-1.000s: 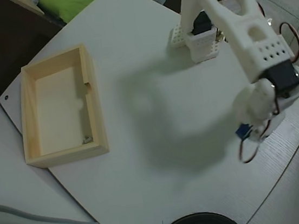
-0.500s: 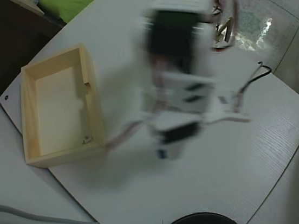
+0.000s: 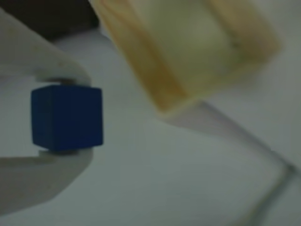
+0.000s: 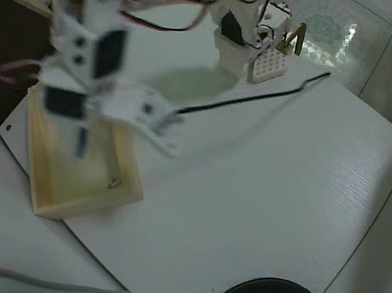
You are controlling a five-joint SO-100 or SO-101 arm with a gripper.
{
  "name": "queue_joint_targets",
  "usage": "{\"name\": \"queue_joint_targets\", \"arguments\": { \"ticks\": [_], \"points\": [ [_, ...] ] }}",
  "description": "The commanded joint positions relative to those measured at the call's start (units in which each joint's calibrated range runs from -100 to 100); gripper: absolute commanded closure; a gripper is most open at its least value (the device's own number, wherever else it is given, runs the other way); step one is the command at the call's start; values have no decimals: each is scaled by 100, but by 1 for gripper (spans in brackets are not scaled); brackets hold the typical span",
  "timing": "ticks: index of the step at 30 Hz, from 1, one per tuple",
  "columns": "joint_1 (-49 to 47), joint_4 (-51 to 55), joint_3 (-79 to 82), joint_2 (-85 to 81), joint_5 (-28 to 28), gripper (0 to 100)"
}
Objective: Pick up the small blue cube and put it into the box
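Swinging across the desk point(image 4: 274, 201) from its middle, my arm is now reaching over the box point(image 4: 128, 162) at the left of the overhead view, blurred with motion. My pincer point(image 3: 63, 117) is closing on the small blue cube point(image 3: 67, 117), one finger point(image 3: 42, 61) pressing its top face and the other its underside in the wrist view. That view is showing the cube hanging above bare desk, just beside the box point(image 3: 155, 80) and not yet inside its walls. A black cable point(image 4: 247, 99) is trailing across the desk.
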Motion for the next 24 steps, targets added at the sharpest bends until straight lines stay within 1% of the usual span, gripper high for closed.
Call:
{"name": "queue_joint_targets", "arguments": {
  "ticks": [1,5,10,14,19,24],
  "points": [
    [461,-405,0,-98,-2,93],
    [866,-1008,471,-98,-23,93],
    [1080,-1493,1276,-98,-17,93],
    [1109,-1654,1729,-98,-23,93],
    [1109,-1654,2118,-98,-28,86],
    [1117,-1756,2208,-149,-28,86]
  ]
}}
